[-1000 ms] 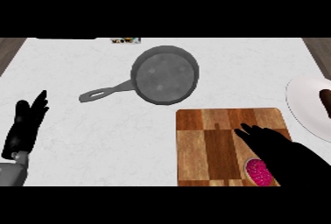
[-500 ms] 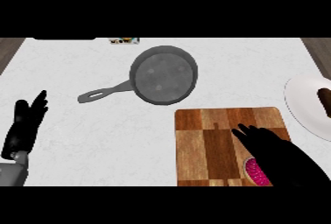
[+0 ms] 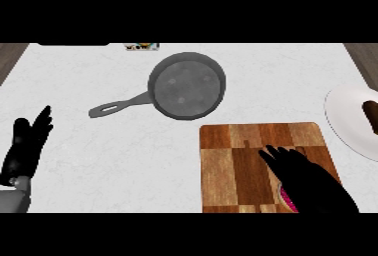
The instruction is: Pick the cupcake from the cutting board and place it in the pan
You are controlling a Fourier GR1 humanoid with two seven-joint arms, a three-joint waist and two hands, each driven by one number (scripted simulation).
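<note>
Cupcake: the pink-wrapped cupcake [image 3: 287, 199] sits near the front right corner of the brown wooden cutting board [image 3: 229, 165], mostly hidden.
Right hand: the black right hand [image 3: 306, 177] covers it, fingers spread, not yet pinching.
Technique: curl your fingers around the wrapper before lifting toward the grey round pan [image 3: 187, 85].
Change: the hand has drawn nearer the board's front edge.
Left hand: the black left hand [image 3: 28, 145] rests at the counter's left edge, fingers straight.

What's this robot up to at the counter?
The right hand lies over the near right corner of the cutting board, covering most of a pink cupcake; whether it grips it is unclear. The pan sits empty farther back. The left hand rests open at the left edge.
</note>
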